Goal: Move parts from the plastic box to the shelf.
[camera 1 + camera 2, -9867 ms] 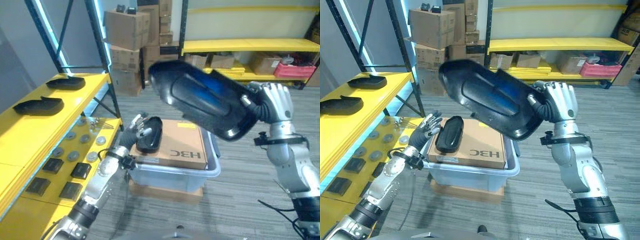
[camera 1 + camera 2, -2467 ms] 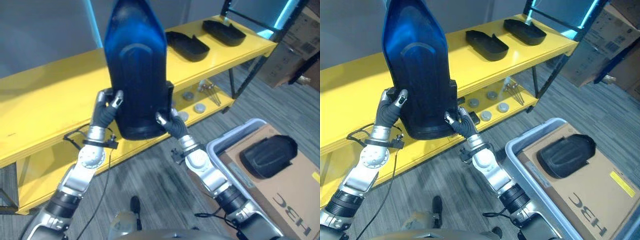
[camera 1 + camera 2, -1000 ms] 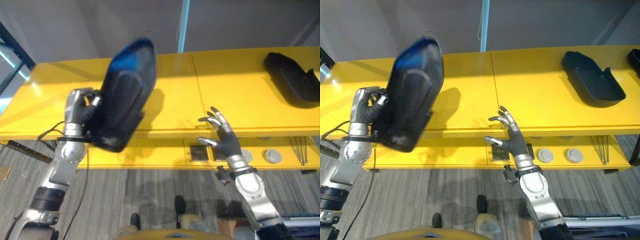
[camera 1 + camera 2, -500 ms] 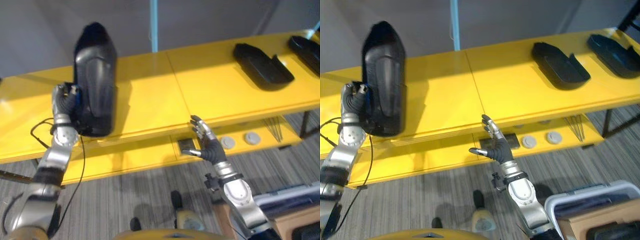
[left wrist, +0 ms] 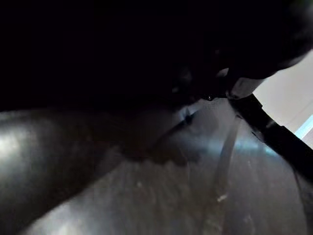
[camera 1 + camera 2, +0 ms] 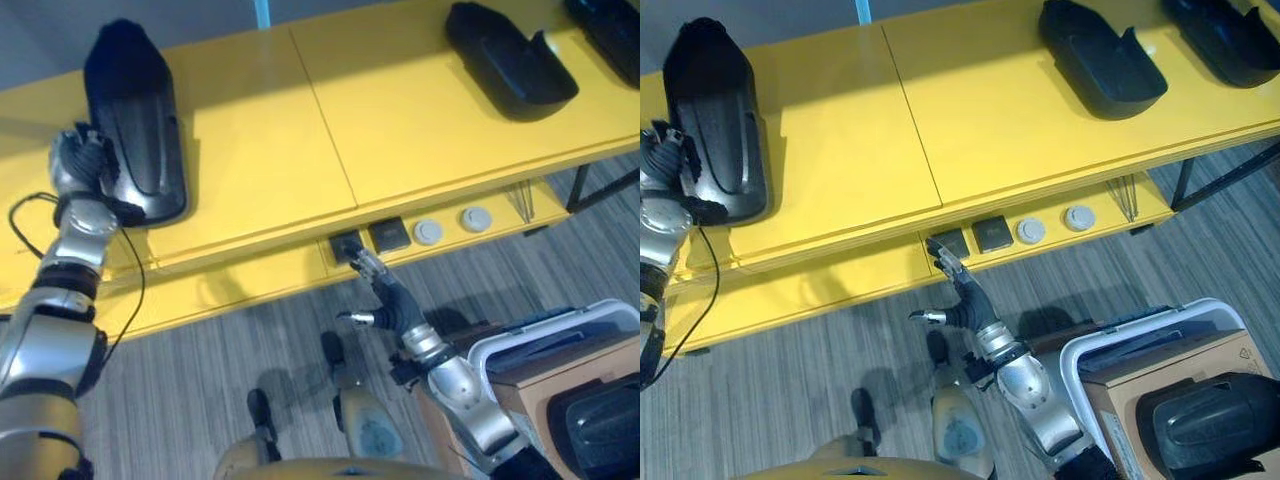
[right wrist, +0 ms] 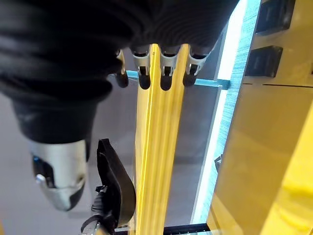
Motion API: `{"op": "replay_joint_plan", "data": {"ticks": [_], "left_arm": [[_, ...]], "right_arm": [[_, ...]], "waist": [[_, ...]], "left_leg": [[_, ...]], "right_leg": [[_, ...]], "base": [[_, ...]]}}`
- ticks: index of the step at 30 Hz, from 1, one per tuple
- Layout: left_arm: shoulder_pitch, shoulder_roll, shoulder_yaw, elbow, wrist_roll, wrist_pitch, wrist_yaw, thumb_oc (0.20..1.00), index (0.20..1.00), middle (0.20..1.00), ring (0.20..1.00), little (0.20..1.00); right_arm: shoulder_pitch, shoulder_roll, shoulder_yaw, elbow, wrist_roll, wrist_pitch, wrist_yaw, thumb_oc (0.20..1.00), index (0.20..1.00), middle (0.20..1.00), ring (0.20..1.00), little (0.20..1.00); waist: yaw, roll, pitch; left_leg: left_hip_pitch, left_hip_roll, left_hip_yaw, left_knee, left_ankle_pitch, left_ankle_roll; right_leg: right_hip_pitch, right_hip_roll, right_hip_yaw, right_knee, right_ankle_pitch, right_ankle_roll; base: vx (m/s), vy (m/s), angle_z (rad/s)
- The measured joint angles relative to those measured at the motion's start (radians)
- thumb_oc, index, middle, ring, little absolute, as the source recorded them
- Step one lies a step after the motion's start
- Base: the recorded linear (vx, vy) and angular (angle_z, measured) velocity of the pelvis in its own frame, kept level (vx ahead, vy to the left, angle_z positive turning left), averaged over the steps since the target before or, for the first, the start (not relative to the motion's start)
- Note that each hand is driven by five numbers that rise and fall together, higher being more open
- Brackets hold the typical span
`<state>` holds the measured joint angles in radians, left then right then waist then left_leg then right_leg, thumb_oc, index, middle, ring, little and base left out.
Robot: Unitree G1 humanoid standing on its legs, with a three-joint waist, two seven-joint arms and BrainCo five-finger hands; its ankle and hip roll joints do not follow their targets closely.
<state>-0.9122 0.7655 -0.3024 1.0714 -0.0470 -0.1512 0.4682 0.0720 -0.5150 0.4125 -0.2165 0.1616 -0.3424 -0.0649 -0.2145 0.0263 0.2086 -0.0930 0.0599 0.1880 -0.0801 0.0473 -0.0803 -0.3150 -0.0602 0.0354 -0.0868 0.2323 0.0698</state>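
where half a second ago the large black part [image 6: 130, 125] was still held over the shelf [image 6: 300, 140], it now lies flat on the yellow top board at the shelf's left end, so this part's delivery looks all but done. the left hand [image 6: 80, 165] is at the part's near edge, fingers curled against its rim, and by the look of it it has not let go; the left wrist view gives little but dark plastic, so how firm the grip is i cannot say. the right hand [image 6: 955, 290] has dropped from shelf height and hangs low in front of the lower board, fingers spread and relaxed, holding nothing and touching nothing. two other black parts [image 6: 1100, 55] lie further right on the top board. back in the plastic box [image 6: 1120, 345], on the cardboard carton [image 6: 1200, 365], one more dark part [image 6: 1215, 425] waits, so the job is not finished.
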Motion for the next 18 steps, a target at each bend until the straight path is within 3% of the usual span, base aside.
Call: {"op": "replay_joint_plan", "data": {"ticks": [10,18], "left_arm": [[-0.037,0.025,-0.015,0.015,0.053,0.036,-0.026,0.200,0.200,0.200,0.200,0.200],[-0.051,-0.036,-0.016,0.008,0.047,0.045,-0.042,0.200,0.200,0.200,0.200,0.200]], "right_arm": [[-0.007,-0.007,-0.028,0.000,0.009,-0.012,-0.001,1.000,1.000,1.000,1.000,1.000],[-0.005,-0.007,-0.029,0.000,0.007,-0.012,-0.003,1.000,1.000,1.000,1.000,1.000]], "waist": [[0.014,0.001,0.022],[0.012,-0.001,0.047]], "left_leg": [[-0.002,0.005,-0.017,0.000,0.001,-0.002],[-0.010,0.000,-0.025,-0.006,0.004,-0.005]], "right_leg": [[0.004,0.004,-0.017,0.003,0.007,-0.009],[0.002,-0.005,-0.023,-0.003,-0.001,-0.002]], "base": [[0.00,-0.014,0.03],[-0.01,-0.009,0.04]]}}
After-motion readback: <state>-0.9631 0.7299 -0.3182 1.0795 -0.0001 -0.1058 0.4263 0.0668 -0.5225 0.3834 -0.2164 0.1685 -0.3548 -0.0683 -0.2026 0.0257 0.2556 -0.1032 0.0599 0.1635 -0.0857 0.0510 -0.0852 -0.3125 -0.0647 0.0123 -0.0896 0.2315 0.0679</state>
